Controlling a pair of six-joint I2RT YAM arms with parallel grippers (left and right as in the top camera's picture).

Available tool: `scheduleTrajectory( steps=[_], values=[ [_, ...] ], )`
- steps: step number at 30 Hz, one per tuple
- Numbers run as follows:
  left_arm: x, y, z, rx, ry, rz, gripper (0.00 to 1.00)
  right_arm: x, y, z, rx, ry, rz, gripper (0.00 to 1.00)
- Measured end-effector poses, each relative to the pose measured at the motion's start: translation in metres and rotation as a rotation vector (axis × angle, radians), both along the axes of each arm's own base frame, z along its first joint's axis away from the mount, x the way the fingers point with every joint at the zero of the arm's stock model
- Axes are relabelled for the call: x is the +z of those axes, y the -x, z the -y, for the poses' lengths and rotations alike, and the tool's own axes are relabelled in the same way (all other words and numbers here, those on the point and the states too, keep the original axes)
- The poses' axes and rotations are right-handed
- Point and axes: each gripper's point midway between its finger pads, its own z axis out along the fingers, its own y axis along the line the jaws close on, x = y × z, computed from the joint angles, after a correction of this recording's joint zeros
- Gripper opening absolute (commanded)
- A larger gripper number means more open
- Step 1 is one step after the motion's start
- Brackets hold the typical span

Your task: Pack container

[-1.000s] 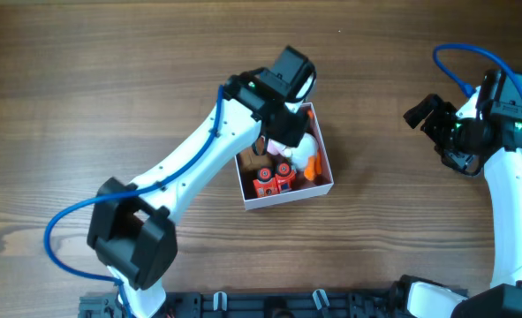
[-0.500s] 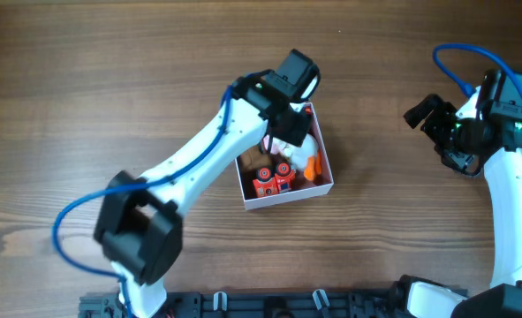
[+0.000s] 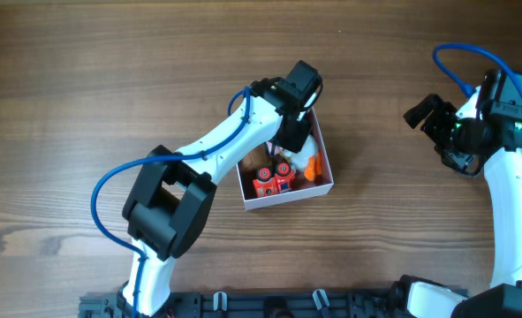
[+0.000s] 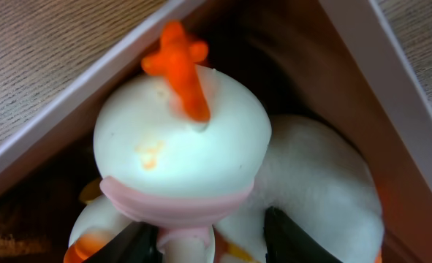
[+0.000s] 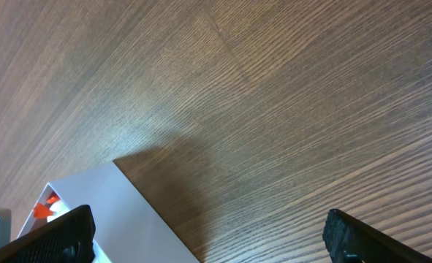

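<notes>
Left wrist view: the left tool [image 4: 208,245] is opening around the neck of the white plush bird toy with orange feet and pink scarf [image 4: 179,146]. Its long axis runs straight ahead, feet in a corner of the shallow white-walled, pink-lined square container [image 4: 376,73]. The right tool [image 5: 210,234], spread and empty, hangs over the wooden tabletop [image 5: 274,109], well apart; the left arm is nearer.

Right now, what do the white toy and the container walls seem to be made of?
White toy: probably smooth matte rubber or soft plastic; rounded, seamless, faint sheen. Container: likely thin cardboard; flat matte walls, sharp edges.
</notes>
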Motion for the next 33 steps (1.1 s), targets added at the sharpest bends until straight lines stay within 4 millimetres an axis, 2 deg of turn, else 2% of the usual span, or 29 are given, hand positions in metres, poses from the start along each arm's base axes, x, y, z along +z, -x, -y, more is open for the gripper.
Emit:
scheduleTrajectory(
  steps=[2, 4, 5, 7, 9, 10, 11, 13, 14, 17, 18, 19, 21, 25, 33],
  values=[
    [0.002, 0.002, -0.003, 0.0, -0.013, -0.01, 0.64, 0.0, 0.0, 0.0, 0.0, 0.0, 0.0, 1.0],
    [0.012, 0.003, -0.004, -0.001, -0.018, -0.01, 0.66, 0.0, 0.0, 0.0, 0.0, 0.0, 0.0, 1.0],
    [0.024, 0.003, -0.004, -0.002, -0.009, 0.001, 0.67, 0.0, 0.0, 0.0, 0.0, 0.0, 0.0, 1.0],
    [0.052, 0.006, -0.007, 0.003, 0.008, 0.02, 0.68, 0.0, 0.0, 0.0, 0.0, 0.0, 0.0, 1.0],
    [0.112, 0.014, -0.018, 0.03, 0.072, 0.091, 0.7, 0.0, 0.0, 0.0, 0.0, 0.0, 0.0, 0.99],
    [0.135, 0.017, -0.023, 0.042, 0.101, 0.125, 1.0, 0.0, 0.0, 0.0, 0.0, 0.0, 0.0, 0.99],
    [0.152, 0.022, -0.037, 0.073, 0.1, 0.139, 1.0, 0.0, 0.0, 0.0, 0.0, 0.0, 0.0, 1.0],
    [0.181, 0.021, -0.086, 0.194, 0.065, 0.183, 1.0, 0.0, 0.0, 0.0, 0.0, 0.0, 0.0, 0.99],
    [0.195, 0.012, -0.143, 0.338, 0.005, 0.214, 1.0, 0.0, 0.0, 0.0, 0.0, 0.0, 0.0, 1.0],
    [0.194, 0.002, -0.226, 0.588, -0.05, 0.179, 1.0, 0.0, 0.0, 0.0, 0.0, 0.0, 0.0, 1.0],
    [0.194, 0.0, -0.243, 0.64, -0.05, 0.171, 1.0, 0.0, 0.0, 0.0, 0.0, 0.0, 0.0, 1.0],
    [0.194, -0.002, -0.275, 0.737, -0.052, 0.164, 1.0, 0.0, 0.0, 0.0, 0.0, 0.0, 0.0, 1.0],
    [0.194, -0.003, -0.307, 0.837, -0.054, 0.159, 1.0, 0.0, 0.0, 0.0, 0.0, 0.0, 0.0, 0.99],
    [0.192, 0.004, -0.336, 0.921, -0.06, 0.137, 1.0, 0.0, 0.0, 0.0, 0.0, 0.0, 0.0, 1.0],
    [0.192, 0.004, -0.335, 0.92, -0.05, 0.133, 1.0, 0.0, 0.0, 0.0, 0.0, 0.0, 0.0, 1.0]
  ],
)
